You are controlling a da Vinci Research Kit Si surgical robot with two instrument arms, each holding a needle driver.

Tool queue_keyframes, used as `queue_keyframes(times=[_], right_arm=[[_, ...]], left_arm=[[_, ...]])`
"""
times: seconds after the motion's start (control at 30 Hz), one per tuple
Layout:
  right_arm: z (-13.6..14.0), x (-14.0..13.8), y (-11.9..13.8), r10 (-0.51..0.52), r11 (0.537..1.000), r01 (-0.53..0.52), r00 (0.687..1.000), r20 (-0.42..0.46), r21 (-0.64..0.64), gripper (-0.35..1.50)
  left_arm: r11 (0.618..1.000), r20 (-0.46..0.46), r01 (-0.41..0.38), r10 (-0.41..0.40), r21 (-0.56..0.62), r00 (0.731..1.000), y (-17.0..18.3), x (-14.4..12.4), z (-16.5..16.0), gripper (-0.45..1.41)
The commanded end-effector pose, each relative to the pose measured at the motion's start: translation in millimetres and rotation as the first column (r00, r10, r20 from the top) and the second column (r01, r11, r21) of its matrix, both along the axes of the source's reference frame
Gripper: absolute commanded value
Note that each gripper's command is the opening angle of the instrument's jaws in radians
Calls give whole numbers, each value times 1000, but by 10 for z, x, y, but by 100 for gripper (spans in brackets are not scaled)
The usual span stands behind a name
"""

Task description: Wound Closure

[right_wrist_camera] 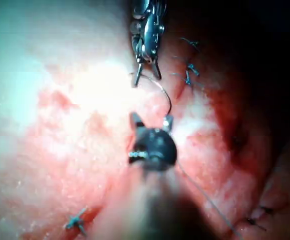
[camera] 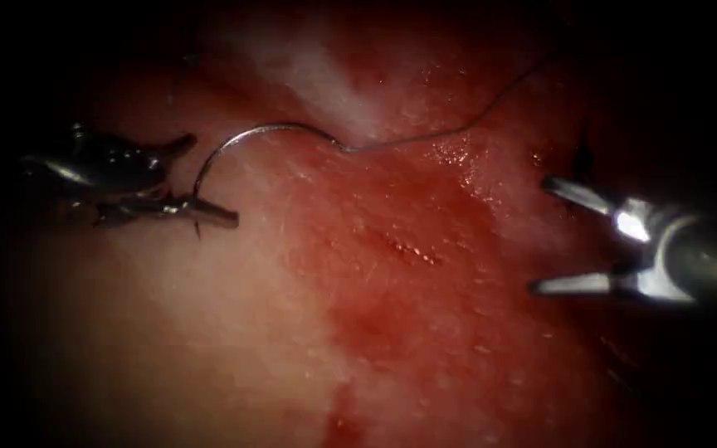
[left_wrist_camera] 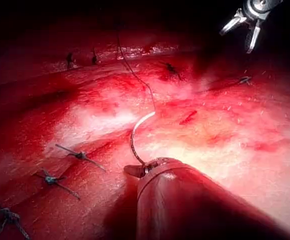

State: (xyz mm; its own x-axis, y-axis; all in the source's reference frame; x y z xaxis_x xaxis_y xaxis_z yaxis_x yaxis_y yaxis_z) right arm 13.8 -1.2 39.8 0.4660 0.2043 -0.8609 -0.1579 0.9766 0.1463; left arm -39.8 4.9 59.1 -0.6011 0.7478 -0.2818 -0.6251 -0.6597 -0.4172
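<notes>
my left end effector [camera: 197, 214] stands open at the needle [camera: 242, 135] near its point, clear above the tissue [camera: 209, 332], thread [camera: 458, 124] trailing free. my right end effector [camera: 551, 236] waits wide open, empty, ready for a handover i judge.

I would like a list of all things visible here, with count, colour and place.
Tissue: one, pink and red, under everything.
Red fluid: patches, on the tissue.
Needle: one, silver, curved, above the tissue, its tip end at the left tool's open jaws.
Thread: one, dark, from the needle's tail toward the far right.
Stitches: several, dark knots with cut ends, on the tissue.
Left tool: one, metal, one jaw raised, does not grip the needle.
Right tool: one, metal, jaws open, holds nothing.
</notes>
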Motion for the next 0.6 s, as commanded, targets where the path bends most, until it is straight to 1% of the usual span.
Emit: queue_keyframes(times=[0.03,0.13,0.2,0.3,0.37,0.4,0.5,0.6], right_arm=[[3,7,3,-1,1000,1,1000,-2,-2,77],[3,7,2,-3,1000,3,1000,0,-1,77],[3,7,2,-8,1000,8,1000,2,-6,76],[3,8,2,-8,1000,8,1000,1,-5,76],[2,8,1,-8,1000,8,1000,1,-5,76],[2,9,1,-8,1000,8,1000,1,-6,76],[3,11,0,-7,1000,7,1000,2,-6,76],[4,14,-1,-8,1000,8,1000,5,-7,76]], left_arm=[[1000,11,-1,1,11,1000,-3,-8,9,93],[999,38,-1,0,35,999,-1,-13,19,87],[999,42,-4,2,36,999,2,-14,22,78],[999,46,-4,2,35,999,7,-14,24,46],[1000,59,4,-6,27,998,9,-14,22,16],[1000,63,6,-8,25,998,10,-13,21,9],[1000,81,9,-11,24,997,11,-11,19,-1],[999,125,19,-22,26,992,13,-9,19,-11]])
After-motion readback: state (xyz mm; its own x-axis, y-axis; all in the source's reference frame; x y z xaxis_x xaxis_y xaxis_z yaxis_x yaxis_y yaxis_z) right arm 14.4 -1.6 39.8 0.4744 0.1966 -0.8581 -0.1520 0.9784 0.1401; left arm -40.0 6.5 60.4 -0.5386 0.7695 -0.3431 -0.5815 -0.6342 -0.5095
